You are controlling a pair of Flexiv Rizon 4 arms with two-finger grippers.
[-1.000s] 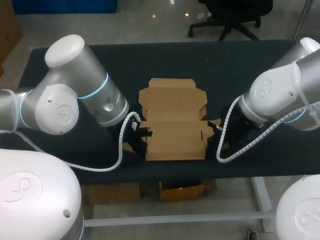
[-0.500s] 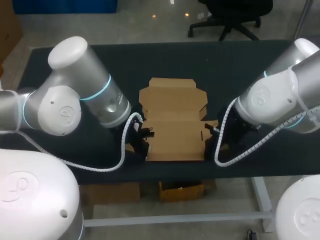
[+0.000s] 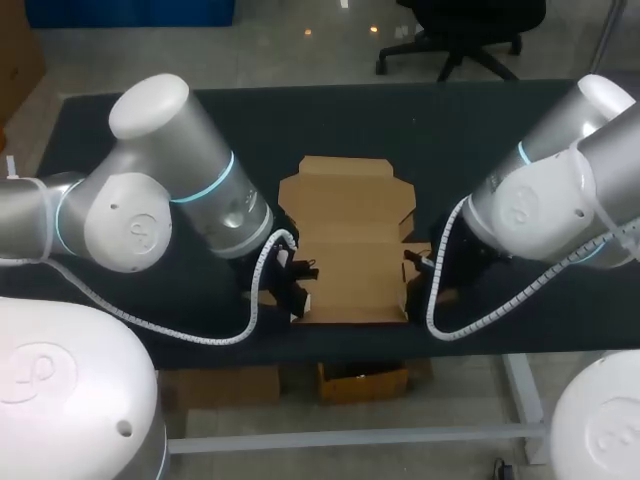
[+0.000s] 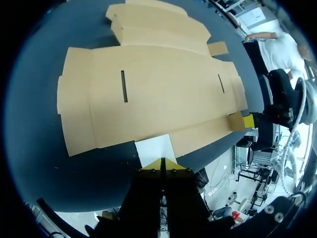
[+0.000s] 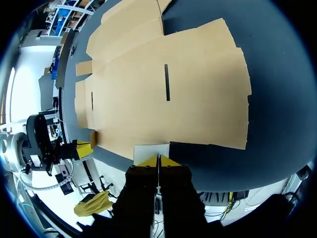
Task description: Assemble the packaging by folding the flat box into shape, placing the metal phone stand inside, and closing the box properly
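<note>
Up close, left gripper [image 4: 162, 164] against flap [image 4: 155, 150].

no words, numbers or labels can be read. the flat box [image 3: 345, 240] is unprinted brown card; the left arm [image 3: 130, 225] bears only an embossed swirl mark on its joint.

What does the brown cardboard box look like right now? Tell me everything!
The cardboard box is plain brown and not folded into shape yet. It lies spread out, mostly flat, on the dark table near the front edge. Flaps stick out at its far end and sides, and two thin slots are cut in its big panel. On each side a small flap has closed jaws against it: the left jaws on one side, the right jaws on the other.
</note>
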